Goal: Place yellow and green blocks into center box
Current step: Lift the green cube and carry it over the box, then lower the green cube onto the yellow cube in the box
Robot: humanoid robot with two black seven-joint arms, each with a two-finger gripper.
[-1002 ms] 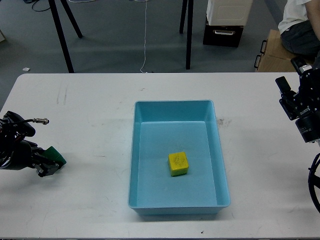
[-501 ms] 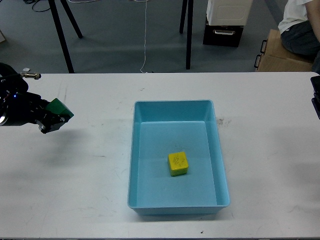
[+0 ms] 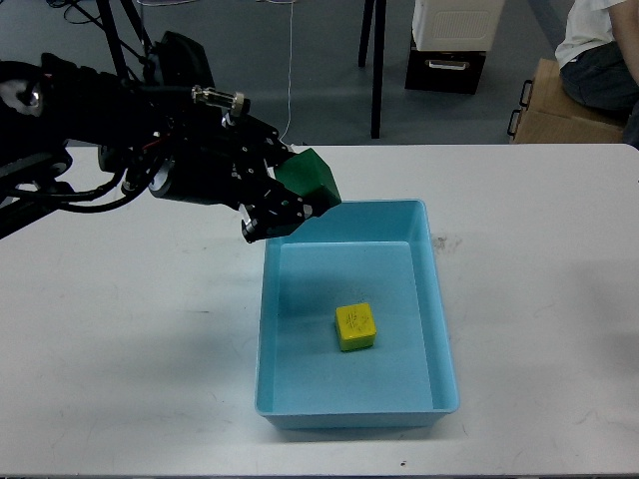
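A light blue box (image 3: 439,299) sits in the middle of the white table. A yellow block (image 3: 355,326) lies on its floor, a little right of centre. My left gripper (image 3: 296,196) is shut on a green block (image 3: 310,177) and holds it in the air above the box's far left corner. The left arm reaches in from the left, raised above the table. My right gripper is out of view.
Beyond the table's far edge are black stand legs (image 3: 377,70), a black case (image 3: 444,68) and a seated person (image 3: 599,50) with cardboard boxes at the far right. The white table (image 3: 130,349) extends on both sides of the box.
My left gripper has carried the green block from the table's left side up and right, to above the box's far left corner. The right arm has withdrawn out of view.
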